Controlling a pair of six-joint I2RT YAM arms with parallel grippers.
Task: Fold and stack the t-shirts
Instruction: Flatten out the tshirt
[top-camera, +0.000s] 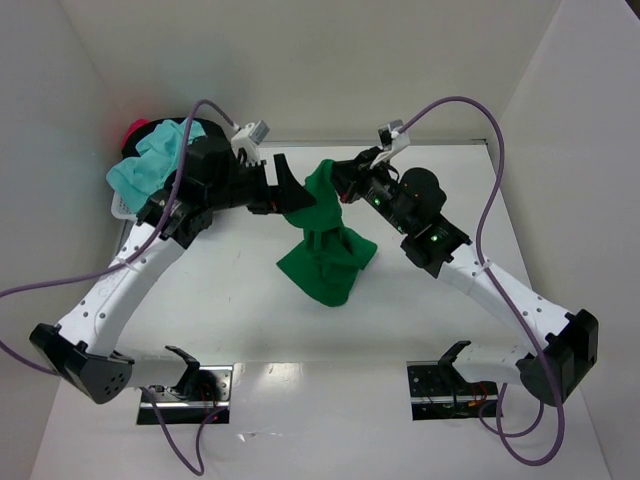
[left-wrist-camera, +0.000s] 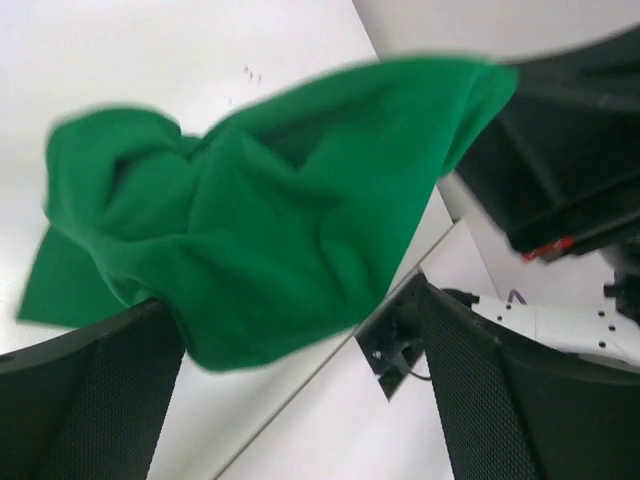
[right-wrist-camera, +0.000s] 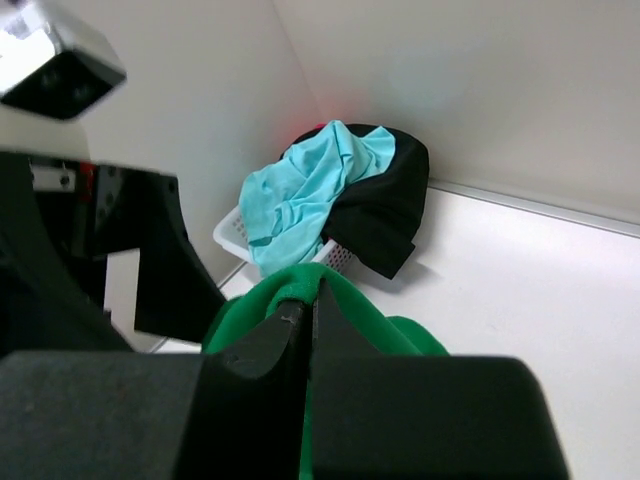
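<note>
A bright green t-shirt (top-camera: 326, 255) hangs bunched above the table, its lower part resting on the surface. My right gripper (top-camera: 337, 183) is shut on the shirt's top edge; in the right wrist view the closed jaws (right-wrist-camera: 312, 298) pinch a green fold (right-wrist-camera: 350, 300). My left gripper (top-camera: 287, 188) is open just left of the shirt's top. In the left wrist view the green shirt (left-wrist-camera: 270, 210) hangs in front of the spread fingers (left-wrist-camera: 90, 400), with nothing clamped. Turquoise (top-camera: 150, 165), black (right-wrist-camera: 385, 200) and red (top-camera: 135, 128) shirts are piled at the back left.
A small white basket (top-camera: 118, 206) holds the shirt pile in the back left corner, against the walls; it also shows in the right wrist view (right-wrist-camera: 232, 235). White walls enclose the table at the back and both sides. The arm bases sit at the near edge.
</note>
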